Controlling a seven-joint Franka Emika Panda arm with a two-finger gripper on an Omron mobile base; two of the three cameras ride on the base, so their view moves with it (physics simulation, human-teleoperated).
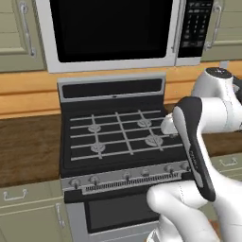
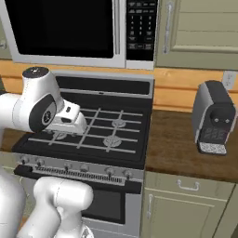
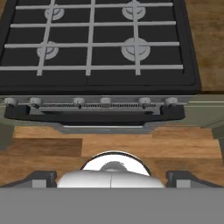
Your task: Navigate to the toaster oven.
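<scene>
The toaster oven is out of view. My arm is folded in front of a black gas stove (image 1: 118, 132), and its white hand (image 2: 69, 118) hangs in front of the stove's control knobs. In the hand view the gripper (image 3: 111, 178) points down at the stove front and the wooden floor. Its two dark fingertips (image 3: 41, 177) stand wide apart with nothing between them, so it is open.
A white-framed microwave (image 1: 108, 28) hangs over the stove (image 2: 93, 130). To the right, a silver-and-black coffee machine (image 2: 214, 118) stands on the wooden counter (image 2: 181, 148). Another counter stretch (image 1: 28, 146) lies left of the stove. Olive cabinets (image 2: 186, 204) run below.
</scene>
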